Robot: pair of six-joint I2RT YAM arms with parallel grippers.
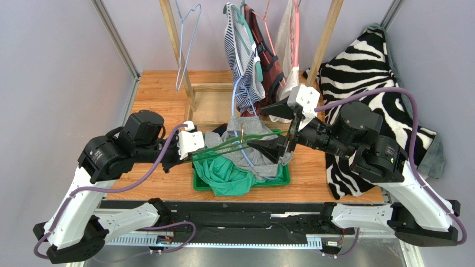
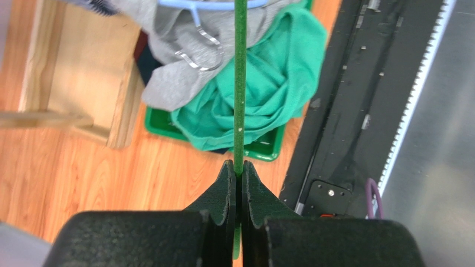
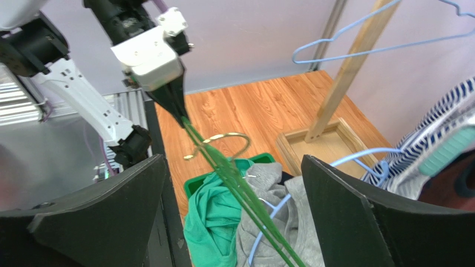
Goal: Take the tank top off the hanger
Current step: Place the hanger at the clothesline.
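Observation:
My left gripper (image 1: 188,159) (image 2: 241,167) is shut on one end of a bare green hanger (image 1: 234,146) (image 2: 240,83) (image 3: 234,178) with a gold hook. It holds the hanger aslant above the green tray (image 1: 284,179). At the hanger's other end, my right gripper (image 1: 276,129) (image 3: 232,161) stands wide open, and the hanger runs between its fingers without touching them. A green tank top (image 1: 226,175) (image 2: 267,83) (image 3: 214,217) lies crumpled in the tray below, off the hanger.
A grey garment (image 1: 251,125) and a light blue hanger (image 3: 267,222) also lie in the tray. Behind it a wooden rack (image 1: 326,39) holds striped, dark red and white garments (image 1: 242,50) plus an empty blue hanger (image 1: 187,41). Zebra-print cloth (image 1: 368,72) is heaped at right.

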